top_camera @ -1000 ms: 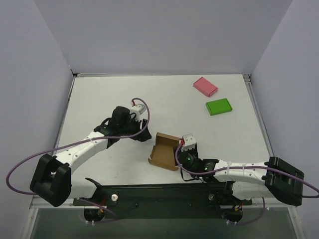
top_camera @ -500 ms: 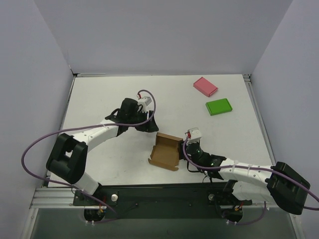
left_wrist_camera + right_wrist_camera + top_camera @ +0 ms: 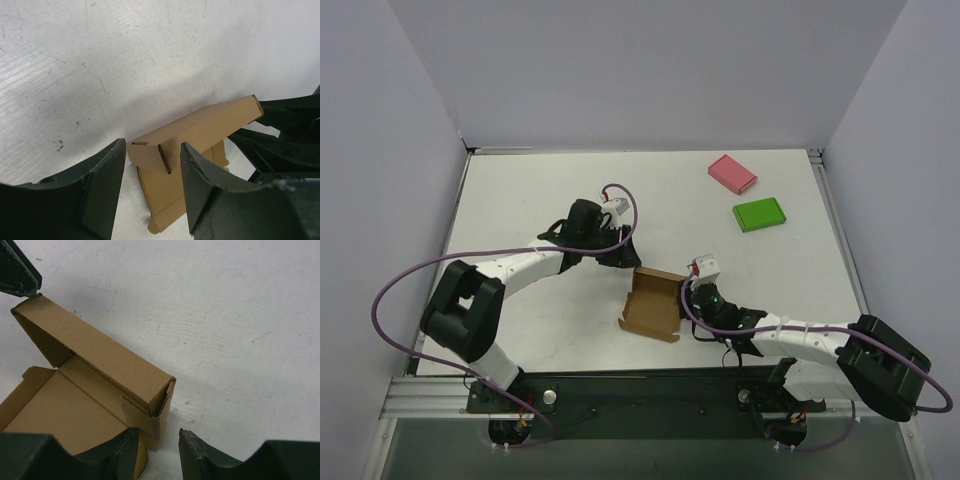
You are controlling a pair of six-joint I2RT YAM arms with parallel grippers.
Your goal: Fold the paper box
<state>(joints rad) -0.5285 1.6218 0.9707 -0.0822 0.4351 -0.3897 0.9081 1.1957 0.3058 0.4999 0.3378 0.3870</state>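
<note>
The left pincer (image 3: pixel 617 254) stands at the far-left corner of the paper box (image 3: pixel 652 303), jaws partly open. In the left wrist view that corner lies in line with the gap between the jaws, and nothing is held. Whether a finger touches the cardboard cannot be determined. The paper box rests on the worktop (image 3: pixel 540 190) near its front centre, between the two pincers. It is partly formed: the base panel lies flat, the far wall is folded into a hollow raised strip, and the side flaps are low or unfolded. The board is judged thin, light and easily creased. It will probably slide on the smooth worktop under a one-sided push, and it will probably spring back along its score lines if released early. Take hold at the flap edges or at the ends of the raised wall, and brace the opposite side. Avoid pinching the hollow wall at mid-span, where it could crush. The right pincer (image 3: pixel 686 292) sits at the right end of the raised wall, jaws parted narrowly with the wall's corner just ahead of the gap, holding nothing. The green flat box (image 3: pixel 759 214) and the pink flat box (image 3: pixel 732 173) lie close together at the far right.
</note>
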